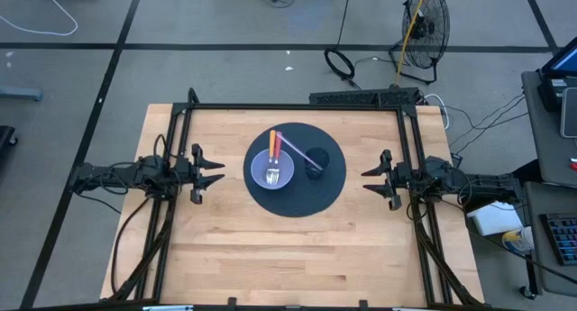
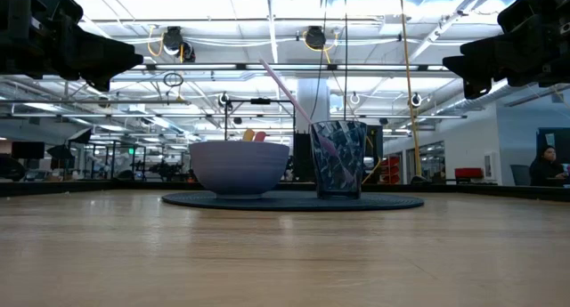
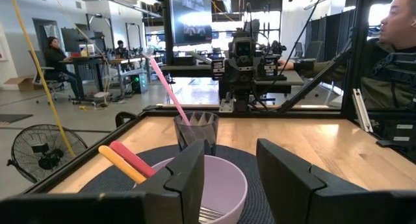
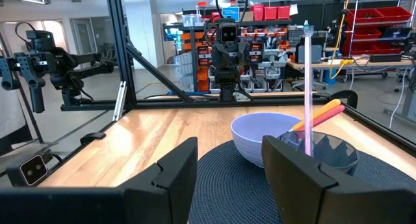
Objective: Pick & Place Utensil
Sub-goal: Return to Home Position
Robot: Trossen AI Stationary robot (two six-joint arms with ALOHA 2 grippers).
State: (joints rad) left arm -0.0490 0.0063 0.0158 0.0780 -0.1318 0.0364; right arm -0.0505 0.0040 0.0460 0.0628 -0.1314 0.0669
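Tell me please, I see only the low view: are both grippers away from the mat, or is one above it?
Observer: In the high view the left gripper and the right gripper are each beside the mat, over the table, open and empty.
Operator: What lies inside the bowl? Its wall hides that from me.
Observer: Two utensils: a yellow handle and a pink handle lean out over the rim, and fork tines show at the bottom.
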